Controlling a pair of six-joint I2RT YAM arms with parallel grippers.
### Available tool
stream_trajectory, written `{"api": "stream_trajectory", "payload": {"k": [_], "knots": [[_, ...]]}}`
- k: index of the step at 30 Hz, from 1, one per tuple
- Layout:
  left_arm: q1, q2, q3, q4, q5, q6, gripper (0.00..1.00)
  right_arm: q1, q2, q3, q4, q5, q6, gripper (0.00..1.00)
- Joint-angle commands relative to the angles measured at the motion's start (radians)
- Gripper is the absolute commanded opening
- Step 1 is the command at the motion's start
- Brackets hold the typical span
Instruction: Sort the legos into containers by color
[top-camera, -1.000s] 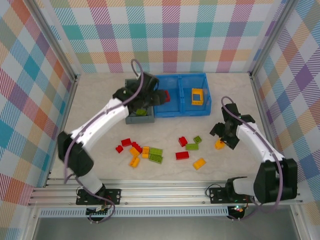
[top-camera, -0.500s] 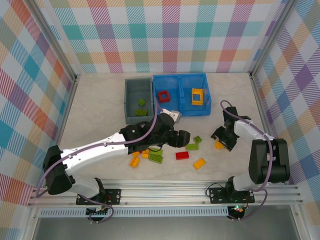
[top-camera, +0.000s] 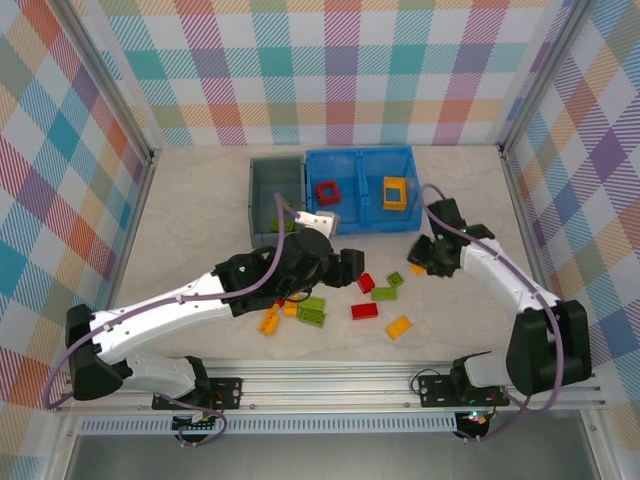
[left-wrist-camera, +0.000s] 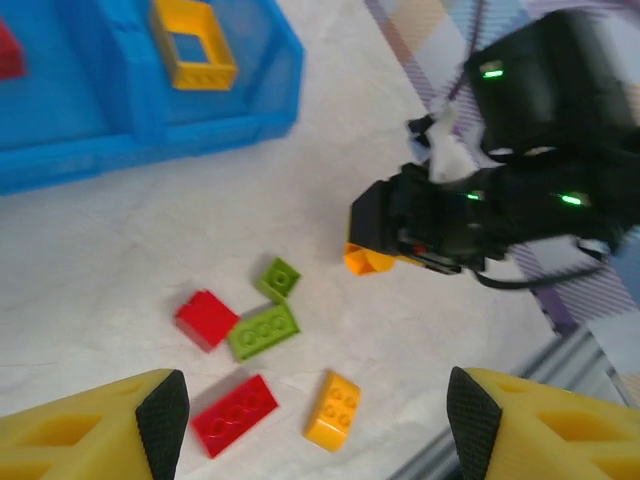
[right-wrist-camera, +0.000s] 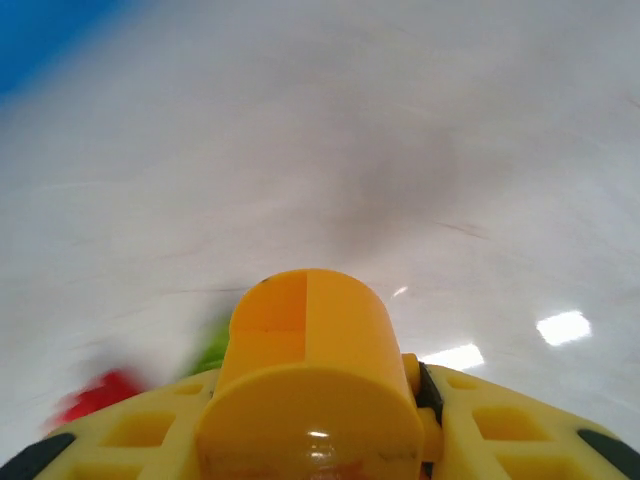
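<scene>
Sorting is partly done: a red frame (top-camera: 327, 192) and a yellow frame (top-camera: 395, 192) lie in separate halves of the blue bin (top-camera: 375, 223). Many small bumpy bricks (top-camera: 364, 311), red, green and orange, lie loose on the table (top-camera: 190, 220). The right gripper (top-camera: 420, 262) pinches an orange brick (right-wrist-camera: 310, 370) beside that bin; the left gripper (left-wrist-camera: 315, 415) hangs spread wide and empty over them.

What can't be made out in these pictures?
Top view: left arm covers the grey bin's near end and some legos.
Right wrist view: the right claw's orange brick blocks much; red brick behind is blurred.
Left wrist view: frame edge cuts the blue bin.
</scene>
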Motion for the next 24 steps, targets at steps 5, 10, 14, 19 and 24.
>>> {"api": "stream_trajectory", "payload": {"k": [5,10,14,19,24], "knots": [[-0.006,0.018,0.099,-0.064,-0.148,-0.006,0.71,-0.007,0.286,0.356,0.108,-0.104,-0.173,0.34],[-0.006,0.035,0.118,-0.055,-0.15,0.009,0.71,-0.054,0.563,0.662,0.102,-0.198,-0.285,0.33],[-0.006,0.068,0.139,-0.035,-0.138,0.036,0.71,-0.076,0.785,0.938,-0.015,-0.206,-0.306,0.35],[-0.007,0.138,0.184,-0.035,-0.114,0.042,0.71,-0.091,0.98,1.177,-0.115,-0.243,-0.299,0.37],[-0.007,0.152,0.167,-0.079,-0.154,-0.004,0.7,-0.093,1.061,1.25,-0.156,-0.262,-0.301,0.43]]}}
